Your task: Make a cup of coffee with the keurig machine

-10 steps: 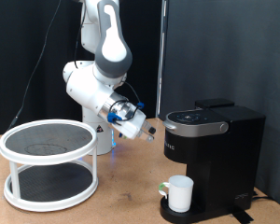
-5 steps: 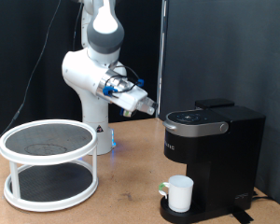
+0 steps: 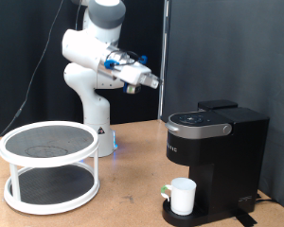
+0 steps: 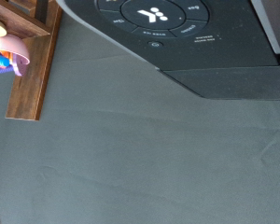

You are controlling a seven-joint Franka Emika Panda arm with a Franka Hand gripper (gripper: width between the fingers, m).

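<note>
One cup (image 3: 184,196), one keurig machine (image 3: 216,156), one two-tier round rack (image 3: 49,165) and one arm share the scene. The white cup stands upright on the drip tray (image 3: 172,218) at the machine's base, under the overhanging brew head, near the exterior view's bottom right. The black machine sits on the wooden worktop (image 3: 123,203) at the exterior view's right, its lid down and its top control panel (image 4: 159,16) facing up; in the wrist view that panel, with its ring of buttons, fills one edge of the picture beside grey curtain. The gripper (image 3: 153,81) hangs in open air well above the worktop, up and toward the exterior view's left of the machine's top, touching nothing and holding nothing; its fingers are wide apart. Between the rack at the exterior view's left and the machine lies an open stretch of bare worktop. The arm's white base (image 3: 97,132) stands behind the rack, with black curtains at the back.
</note>
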